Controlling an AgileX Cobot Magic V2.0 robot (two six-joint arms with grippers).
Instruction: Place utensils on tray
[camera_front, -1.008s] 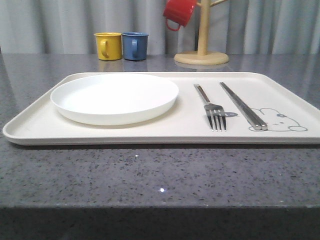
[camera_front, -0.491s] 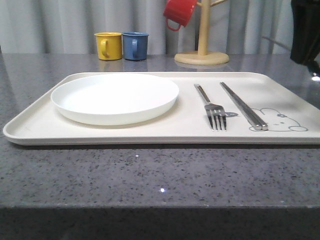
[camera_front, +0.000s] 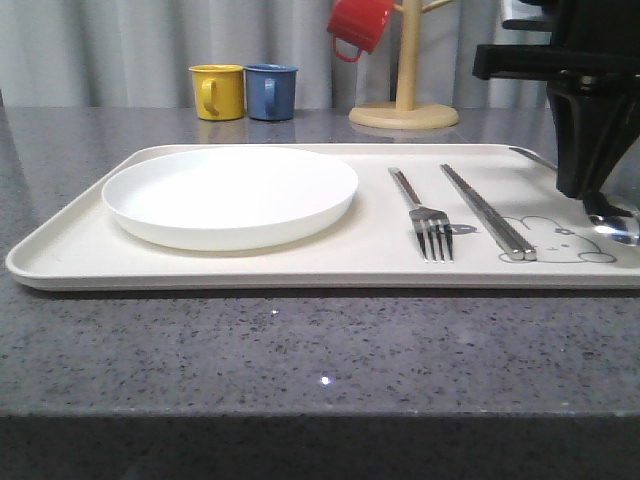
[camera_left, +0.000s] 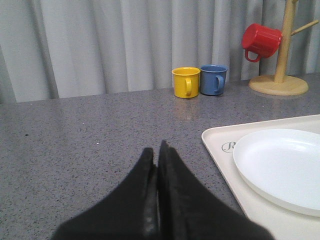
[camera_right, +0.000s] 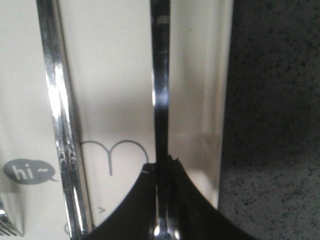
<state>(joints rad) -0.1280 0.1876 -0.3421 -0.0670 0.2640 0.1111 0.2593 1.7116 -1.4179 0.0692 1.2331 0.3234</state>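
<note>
A dark grey speckled stone tabletop (camera_front: 300, 350) stretches back to a wall of pale grey pleated curtains (camera_left: 110, 45). Along the far edge stand a yellow mug (camera_front: 217, 92) and a blue mug (camera_front: 270, 92) side by side, and to their right a light wooden mug tree (camera_front: 405, 100) with a red mug (camera_front: 358, 24) hung on one peg.

The large cream rectangular tray (camera_front: 60, 255) with its raised rim lies near the front edge of the tabletop. On its left half sits the round white shallow plate (camera_front: 230, 195). Right of the plate lie the silver four-tined fork (camera_front: 425, 218), tines toward the front edge, and the pair of flat metal chopsticks (camera_front: 487, 212), their near ends beside the grey rabbit drawing (camera_front: 560, 240) and, in the right wrist view, beside the grey "hi" bubble (camera_right: 27, 171).

The right gripper (camera_front: 600, 205) hangs over the tray's right end, its black fingers pinching the handle of the shiny metal spoon (camera_right: 161, 100), which runs along just inside the tray's right rim; the bowl end glints low at the tray's front right corner (camera_front: 615, 228), though whether it touches the tray cannot be told. The left gripper (camera_left: 156, 160) hovers above bare tabletop left of the tray, fingers pressed together on nothing.

A second ago no arm stood over the tray; half a second ago the right arm was just entering at the upper right — now it is down over the tray with the spoon. Plate, fork and chopsticks have not shifted.
</note>
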